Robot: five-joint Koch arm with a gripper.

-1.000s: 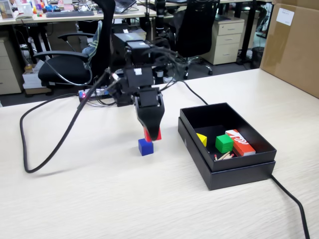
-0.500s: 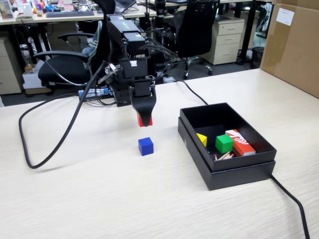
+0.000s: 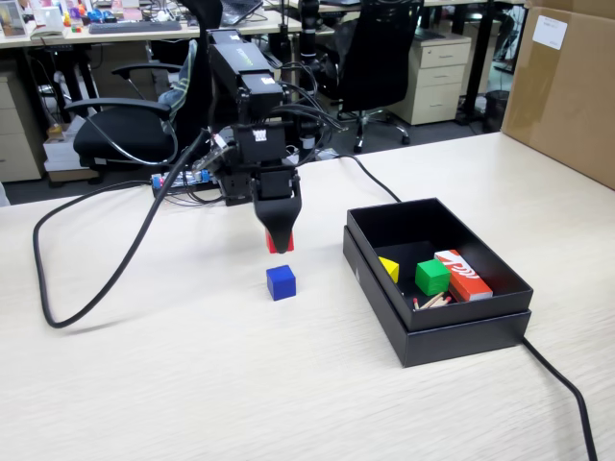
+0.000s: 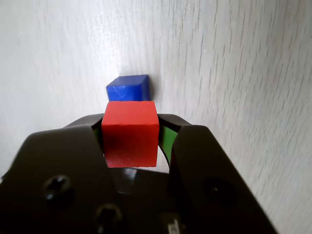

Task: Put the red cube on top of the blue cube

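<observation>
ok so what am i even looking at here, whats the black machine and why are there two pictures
The black machine is a small robot arm standing on a pale wooden table. One picture comes from a camera standing off to the side; the other from a camera riding on the arm's wrist, looking down past its claw. That claw, the gripper, is shut on the red cube and holds it in the air. The blue cube sits on the table just below and in front of it, untouched. To the right in the fixed view is an open black box holding a green cube, a yellow piece and an orange-red box.
</observation>
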